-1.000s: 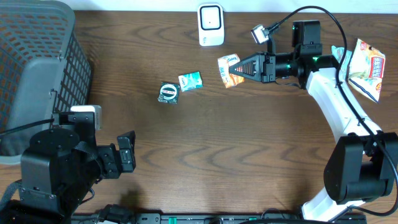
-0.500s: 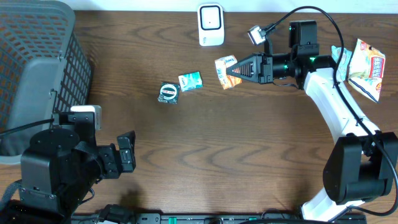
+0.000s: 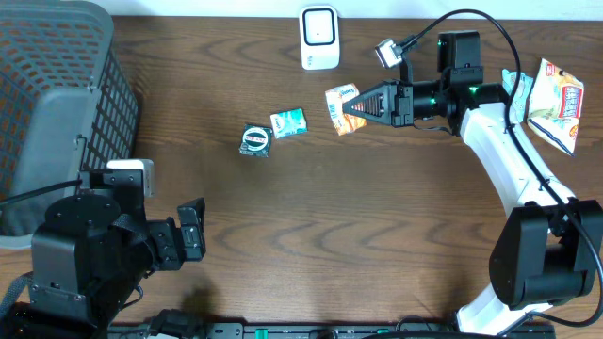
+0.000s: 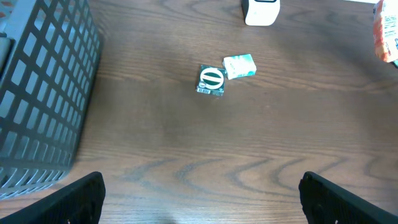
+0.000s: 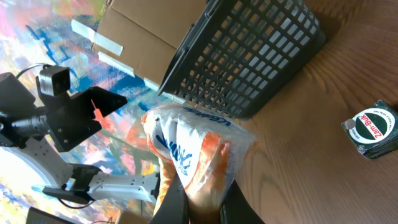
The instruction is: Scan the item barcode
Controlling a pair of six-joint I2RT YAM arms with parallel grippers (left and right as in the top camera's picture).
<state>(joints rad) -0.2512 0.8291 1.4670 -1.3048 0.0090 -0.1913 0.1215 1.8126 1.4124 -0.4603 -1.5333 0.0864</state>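
An orange and white snack bag (image 3: pixel 341 107) hangs above the table, below and to the right of the white scanner (image 3: pixel 319 38) at the far edge. My right gripper (image 3: pixel 358 105) is shut on the bag's right end. In the right wrist view the crumpled bag (image 5: pixel 199 149) fills the space above the closed fingers (image 5: pixel 177 202). My left gripper (image 3: pixel 193 231) sits open at the near left, holding nothing. In its own view the fingertips (image 4: pixel 78 198) show at the bottom corners, with the scanner (image 4: pixel 261 11) far ahead.
A square green and white pack (image 3: pixel 255 140) and a teal packet (image 3: pixel 288 122) lie mid-table. A grey mesh basket (image 3: pixel 52 113) fills the left side. Another snack bag (image 3: pixel 556 91) lies at the right edge.
The right gripper has shifted slightly left with the snack bag, then held still. The left arm has not moved.
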